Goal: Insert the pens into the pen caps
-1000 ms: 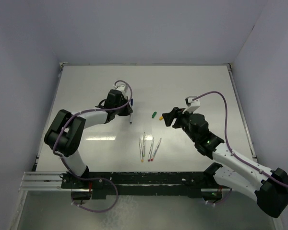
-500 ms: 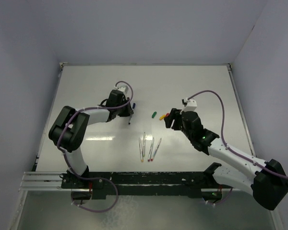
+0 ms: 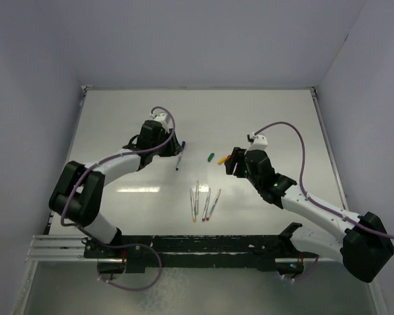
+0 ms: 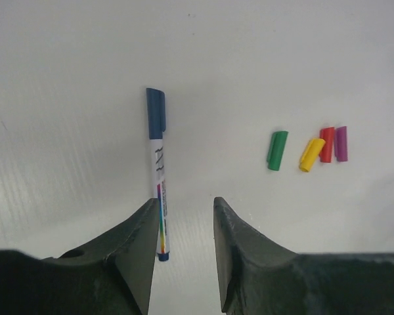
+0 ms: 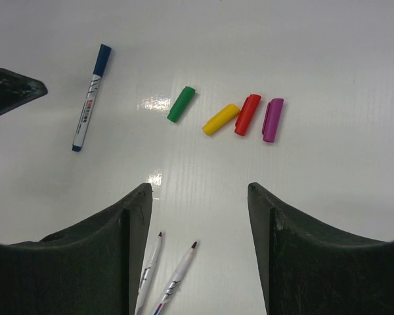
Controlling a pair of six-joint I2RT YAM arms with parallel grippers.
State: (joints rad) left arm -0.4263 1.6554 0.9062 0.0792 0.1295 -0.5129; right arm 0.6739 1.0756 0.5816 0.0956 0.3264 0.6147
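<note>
Room: pale lilac walls [image 3: 197, 39] on three sides.
Table [image 3: 262, 111]: white, glossy.
Right gripper [image 5: 198, 190]: released and empty; the nearer arm, with the cap row just ahead.
Left gripper [image 4: 184, 203]: jaws apart, holding nothing, well left of the cap row.
Uncapped pens [image 3: 204, 202]: four, roughly parallel, on the near side of the cap row.
Blue-capped pen [image 4: 157, 174]: lying free, left of the cap row.
Cap row [image 5: 220, 119]: four loose caps; the red cap [image 5: 247, 114] and purple cap [image 5: 272, 119] lie lengthwise toward the right gripper, so its jaws would likely close across their width.

White bench [image 3: 118, 125] carrying pens and loose caps.
A blue-capped pen [image 4: 157, 167] lies left of centre. To its right lie a green cap [image 5: 180, 104], then a yellow cap [image 5: 220, 119], red cap [image 5: 247, 114] and purple cap [image 5: 272, 119] clustered together. Four uncapped pens [image 3: 207, 202] lie side by side nearer the front.
</note>
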